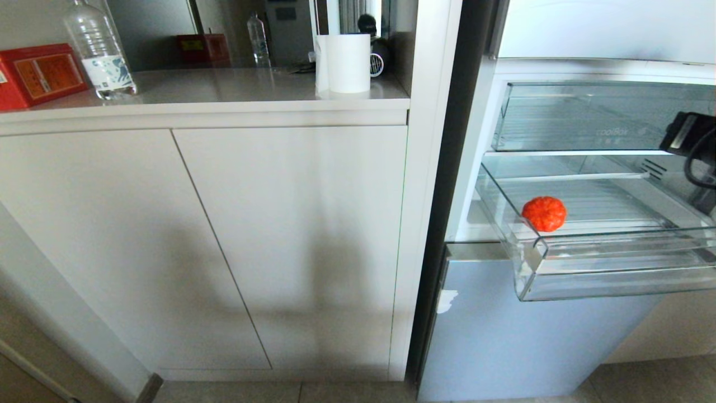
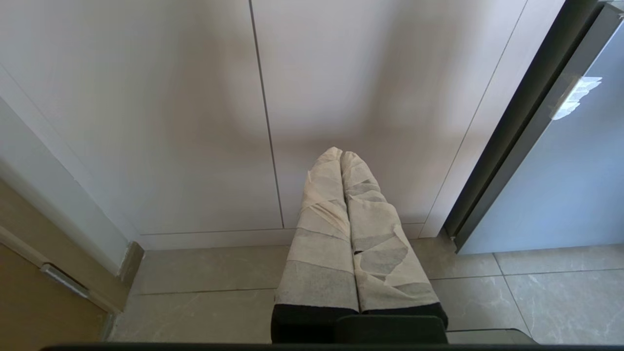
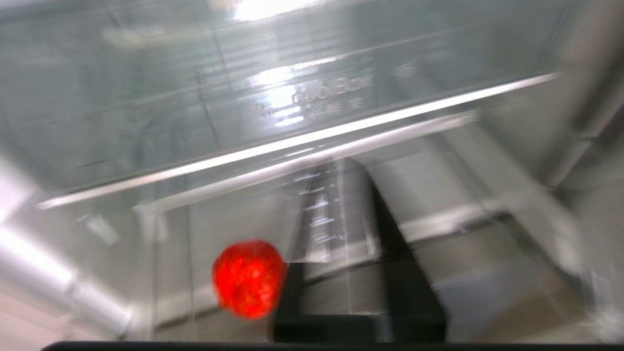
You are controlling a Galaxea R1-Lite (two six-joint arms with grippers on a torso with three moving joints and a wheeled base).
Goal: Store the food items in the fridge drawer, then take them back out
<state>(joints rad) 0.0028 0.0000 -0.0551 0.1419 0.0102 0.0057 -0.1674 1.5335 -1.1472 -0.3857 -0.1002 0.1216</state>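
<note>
Right wrist view shows right tool closed, empty, beside food item in fridge drawer.

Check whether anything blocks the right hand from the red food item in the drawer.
Nothing visible does. The red food item lies alone on the pulled-out fridge drawer, open from above. The right hand, shut and empty, hangs apart from it.
</note>
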